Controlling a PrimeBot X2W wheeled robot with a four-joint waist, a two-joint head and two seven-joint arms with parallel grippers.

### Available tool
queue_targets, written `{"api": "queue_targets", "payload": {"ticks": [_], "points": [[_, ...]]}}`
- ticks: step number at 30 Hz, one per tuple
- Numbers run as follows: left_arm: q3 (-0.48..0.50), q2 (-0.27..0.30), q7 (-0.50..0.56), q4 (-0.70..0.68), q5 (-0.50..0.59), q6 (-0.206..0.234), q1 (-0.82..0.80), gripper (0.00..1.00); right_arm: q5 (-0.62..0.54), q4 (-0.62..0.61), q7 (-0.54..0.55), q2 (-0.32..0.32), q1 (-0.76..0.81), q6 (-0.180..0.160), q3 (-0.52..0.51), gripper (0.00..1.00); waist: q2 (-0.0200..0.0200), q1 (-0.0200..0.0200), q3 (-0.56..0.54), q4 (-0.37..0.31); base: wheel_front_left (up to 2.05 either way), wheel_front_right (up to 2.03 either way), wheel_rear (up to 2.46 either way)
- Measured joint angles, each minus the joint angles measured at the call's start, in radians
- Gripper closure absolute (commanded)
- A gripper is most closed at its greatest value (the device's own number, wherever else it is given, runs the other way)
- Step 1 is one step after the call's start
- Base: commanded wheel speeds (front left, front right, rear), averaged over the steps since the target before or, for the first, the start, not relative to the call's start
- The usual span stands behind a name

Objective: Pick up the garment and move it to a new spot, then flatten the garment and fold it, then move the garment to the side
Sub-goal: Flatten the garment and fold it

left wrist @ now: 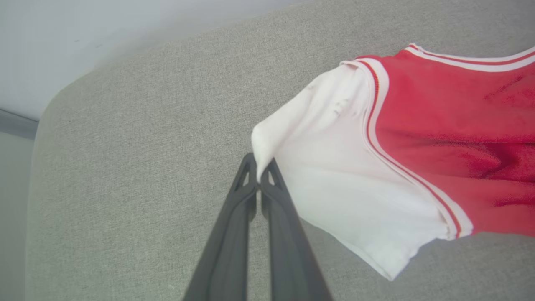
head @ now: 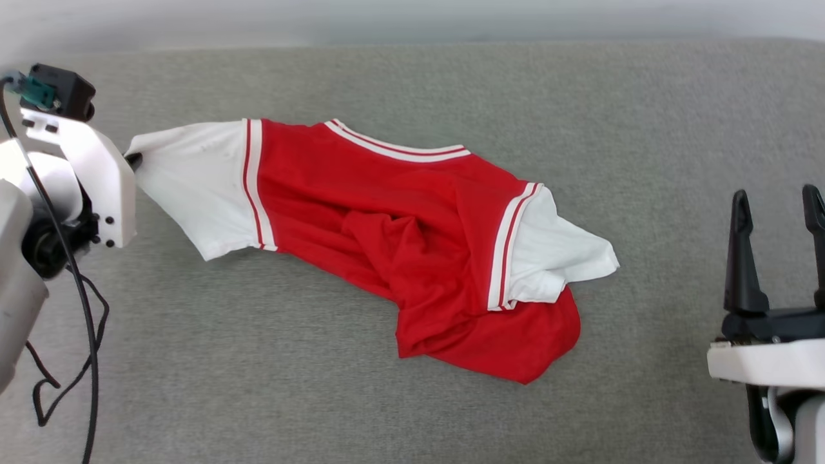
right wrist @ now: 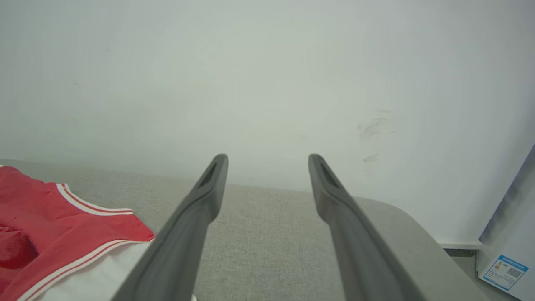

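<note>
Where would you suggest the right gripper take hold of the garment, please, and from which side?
Take the garment by the outer corner of its right white sleeve, coming in from the robot's right. That corner lies spread on the grey surface nearest the open right gripper, opposite the left sleeve pinched by the left gripper, so pulling apart may flatten the bunched red middle.

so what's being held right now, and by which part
The left gripper pinches the garment by the tip of its white sleeve; the right gripper holds nothing.
</note>
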Motion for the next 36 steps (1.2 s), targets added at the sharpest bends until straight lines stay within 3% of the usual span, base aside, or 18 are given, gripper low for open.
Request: {"api": "queue_targets", "payload": {"ticks": [3, 9, 12, 22, 29, 36], "points": [[0.003, -0.007, -0.034, -0.006, -0.005, 0.000, 0.017, 1.00, -0.004, 0.026, 0.000, -0.026, -0.029, 0.000, 0.030, 0.00, 0.0000, -0.0001, -0.025, 0.021, 0.00, 0.00, 0.00], [-0.004, -0.029, -0.077, -0.026, 0.004, 0.009, 0.031, 1.00, 0.038, 0.158, 0.040, -0.191, -0.151, 0.000, 0.174, 0.00, 0.0000, 0.0000, -0.058, 0.052, 0.00, 0.00, 0.00], [-0.008, -0.037, -0.090, -0.038, 0.008, 0.011, 0.033, 1.00, 0.103, 0.206, 0.179, -0.288, -0.244, 0.000, 0.281, 0.00, 0.0000, -0.0001, -0.068, 0.062, 0.00, 0.00, 0.00], [-0.021, -0.059, -0.124, -0.078, 0.025, 0.012, 0.017, 1.00, 0.488, 0.238, 0.779, -0.560, -0.465, 0.000, 0.658, 0.00, 0.0000, -0.0001, -0.054, 0.089, 0.00, 0.00, 0.00], [-0.023, -0.069, -0.143, -0.104, 0.041, 0.013, -0.017, 1.00, 0.637, 0.270, 1.021, -0.644, -0.561, 0.000, 0.824, 0.00, 0.0000, 0.0000, -0.011, 0.110, 0.00, 0.00, 0.00], [-0.024, -0.080, -0.165, -0.125, 0.056, 0.014, -0.048, 1.00, 0.675, 0.366, 1.063, -0.646, -0.644, 0.000, 0.929, 0.00, 0.0000, 0.0000, 0.049, 0.135, 0.00, 0.00, 0.00]]}}
